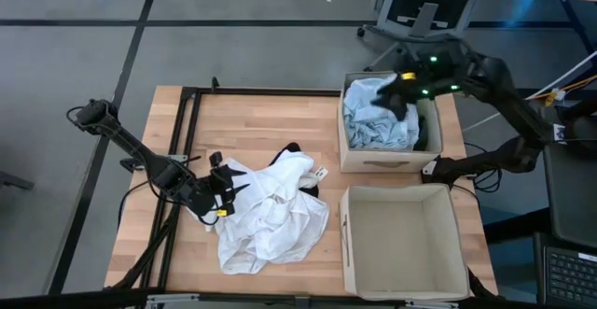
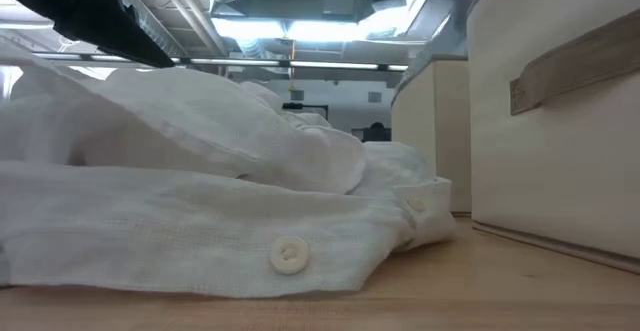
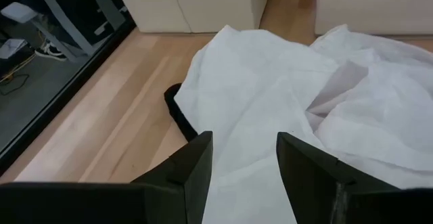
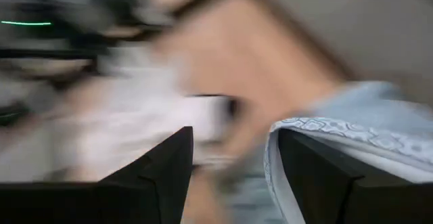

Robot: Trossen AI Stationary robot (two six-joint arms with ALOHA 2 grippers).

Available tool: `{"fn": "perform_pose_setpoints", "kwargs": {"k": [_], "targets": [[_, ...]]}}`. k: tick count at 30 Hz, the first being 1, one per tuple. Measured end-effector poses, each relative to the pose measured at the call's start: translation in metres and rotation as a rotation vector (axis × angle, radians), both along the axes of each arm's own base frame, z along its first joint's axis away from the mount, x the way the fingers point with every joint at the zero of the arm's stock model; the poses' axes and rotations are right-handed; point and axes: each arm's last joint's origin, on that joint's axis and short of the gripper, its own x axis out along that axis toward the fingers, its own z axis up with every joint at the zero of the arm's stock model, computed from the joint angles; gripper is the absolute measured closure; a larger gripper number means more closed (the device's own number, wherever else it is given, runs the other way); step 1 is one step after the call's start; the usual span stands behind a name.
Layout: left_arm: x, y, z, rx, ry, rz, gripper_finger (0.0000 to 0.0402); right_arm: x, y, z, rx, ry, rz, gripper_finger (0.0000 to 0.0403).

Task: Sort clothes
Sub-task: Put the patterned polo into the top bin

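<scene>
My left claw (image 1: 221, 200) hovers with fingers spread at the nine o'clock edge of the crumpled white buttoned shirt (image 1: 275, 214) heaped mid-worktop, a black garment (image 1: 291, 150) peeking from under it at twelve o'clock. My right claw (image 1: 403, 87) is over the far beige square fabric box (image 1: 347, 156), spread, one finger still caught in the edge of the pale blue patterned cloth (image 1: 378, 127) already lying inside. So I judge one sort nearly done; the white heap and black piece remain, and the near beige fabric box (image 1: 403, 283) looks unfilled. Bare wooden worktop (image 1: 252, 122) lies open at twelve o'clock; box walls crowd three o'clock.
</scene>
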Motion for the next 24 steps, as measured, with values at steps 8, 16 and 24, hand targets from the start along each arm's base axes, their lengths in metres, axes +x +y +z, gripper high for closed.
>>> {"fn": "perform_pose_setpoints", "kwargs": {"k": [8, 16, 24], "targets": [[0.002, -0.001, 0.003, -0.002, -0.024, -0.011, 0.0247, -0.018, 0.01, 0.004, 0.148, 0.099, -0.088, 0.0183], [0.002, -0.001, 0.003, -0.009, -0.027, -0.008, 0.0247, -0.02, 0.01, -0.02, 0.242, 0.284, -0.168, 0.0183], [0.002, -0.001, 0.003, -0.007, -0.026, -0.009, 0.0247, 0.017, 0.01, -0.04, 0.359, 0.07, 0.209, 0.0183]]}}
